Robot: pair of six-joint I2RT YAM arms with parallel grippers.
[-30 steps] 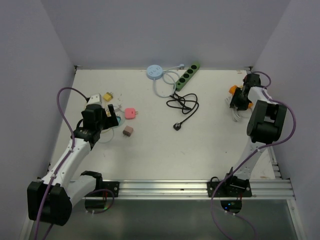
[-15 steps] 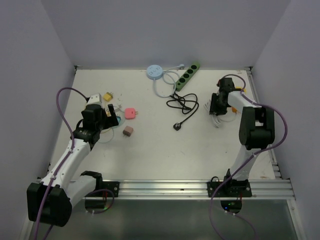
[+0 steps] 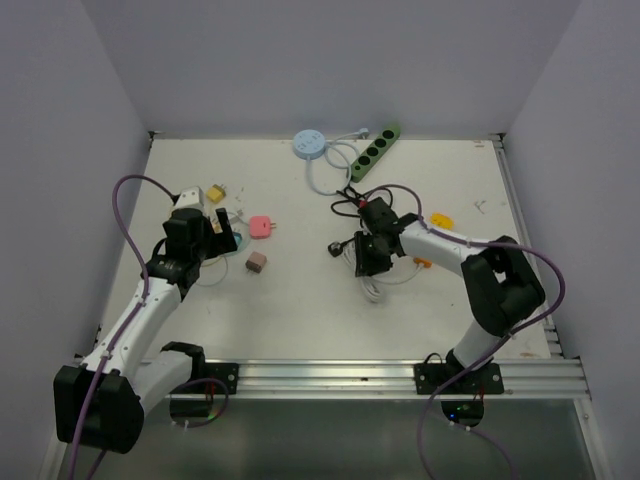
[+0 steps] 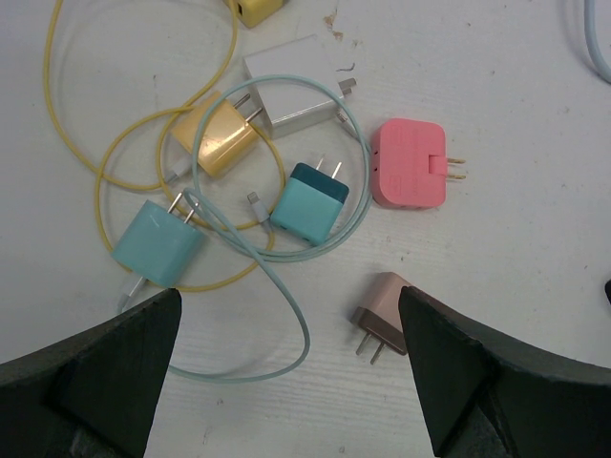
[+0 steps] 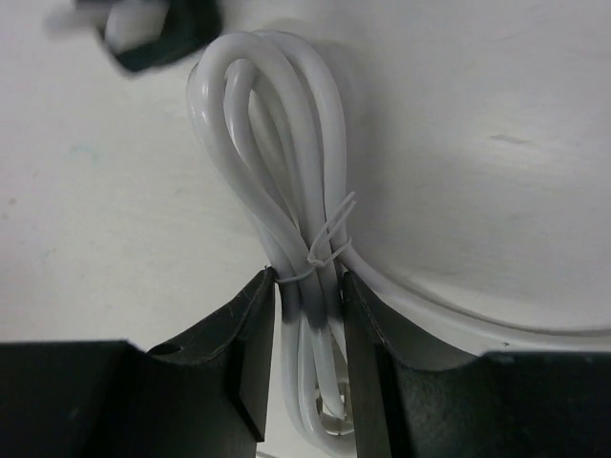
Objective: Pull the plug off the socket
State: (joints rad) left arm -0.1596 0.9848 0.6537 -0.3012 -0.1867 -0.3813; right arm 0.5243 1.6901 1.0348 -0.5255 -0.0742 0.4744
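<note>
White glossy cable, looped and tie-cinched, sits pinched in my right claw mid-table beside a black plug, my left claw gaping empty over boxy pastel chargers near the left edge, the green socket strip at the far edge.

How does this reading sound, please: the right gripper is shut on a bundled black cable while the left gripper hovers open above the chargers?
Not quite. The bundled cable in the right gripper is white, not black; the right wrist view shows it clamped there. The rest holds: the left gripper hovers open above the chargers.
</note>
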